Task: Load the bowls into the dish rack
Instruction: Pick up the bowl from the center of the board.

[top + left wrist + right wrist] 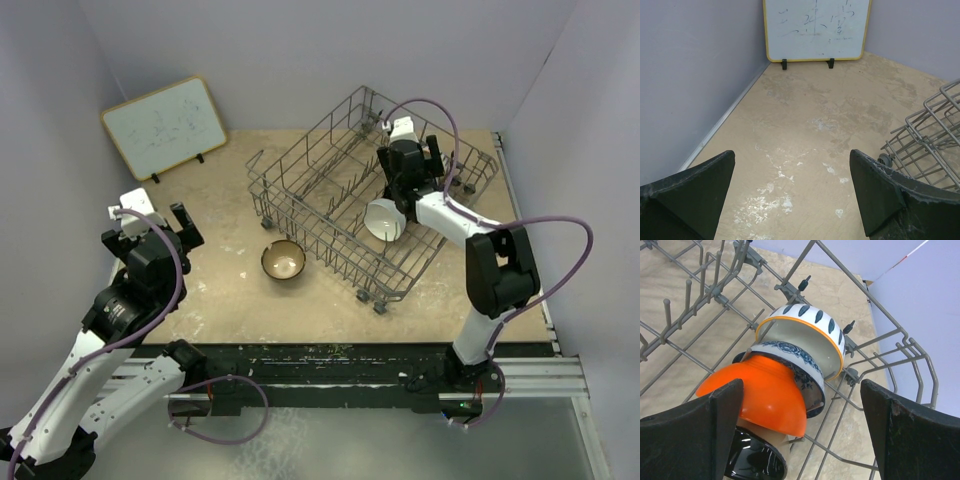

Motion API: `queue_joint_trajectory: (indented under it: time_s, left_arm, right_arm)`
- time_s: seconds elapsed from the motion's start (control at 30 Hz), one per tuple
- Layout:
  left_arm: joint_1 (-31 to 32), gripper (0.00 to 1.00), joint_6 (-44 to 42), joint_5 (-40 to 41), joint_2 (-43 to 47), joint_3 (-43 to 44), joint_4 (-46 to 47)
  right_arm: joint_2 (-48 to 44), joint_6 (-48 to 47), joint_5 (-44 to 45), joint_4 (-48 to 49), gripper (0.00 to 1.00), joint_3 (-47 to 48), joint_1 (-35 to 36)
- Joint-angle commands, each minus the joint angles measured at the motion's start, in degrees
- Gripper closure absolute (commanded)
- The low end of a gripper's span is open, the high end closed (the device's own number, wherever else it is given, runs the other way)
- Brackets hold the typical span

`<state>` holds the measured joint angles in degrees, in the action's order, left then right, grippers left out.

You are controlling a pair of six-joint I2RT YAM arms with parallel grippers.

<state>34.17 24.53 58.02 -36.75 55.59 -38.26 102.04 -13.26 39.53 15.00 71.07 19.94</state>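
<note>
1. At least four bowls lean on edge in a row inside the dish rack [320,200], toward its right side: a black bowl [752,460], an orange bowl [765,395], a blue-and-white patterned bowl [790,352] and a white bowl [805,325] with an orange rim line.
2. A brown bowl [283,261] sits upright on the table just beside the rack's near-left edge; loading looks mostly done, with this one left.
3. The right gripper [801,390] hovers over the row in the rack, spread wide and holding nothing.
4. The left gripper [792,160], well left of the rack, is equally wide and empty.

A robotics lab cell: plain lilac walls [300,50] enclose a scuffed table [225,200] bearing a propped whiteboard [165,125].
</note>
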Motion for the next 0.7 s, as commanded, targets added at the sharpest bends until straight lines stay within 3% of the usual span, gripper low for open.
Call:
queue_joint_trajectory:
  time_s: [0.0, 0.67]
  left_arm:
    - [0.2, 0.01, 1.1, -0.8, -0.2, 0.3, 1.5]
    - [0.2, 0.01, -0.1, -2.2, -0.7, 0.6, 2.8]
  right_arm:
    - [-2.3, 0.0, 2.6, -3.4, 0.0, -3.2, -0.3]
    - [-7.4, 4.9, 3.0, -8.5, 0.0, -6.0, -1.8]
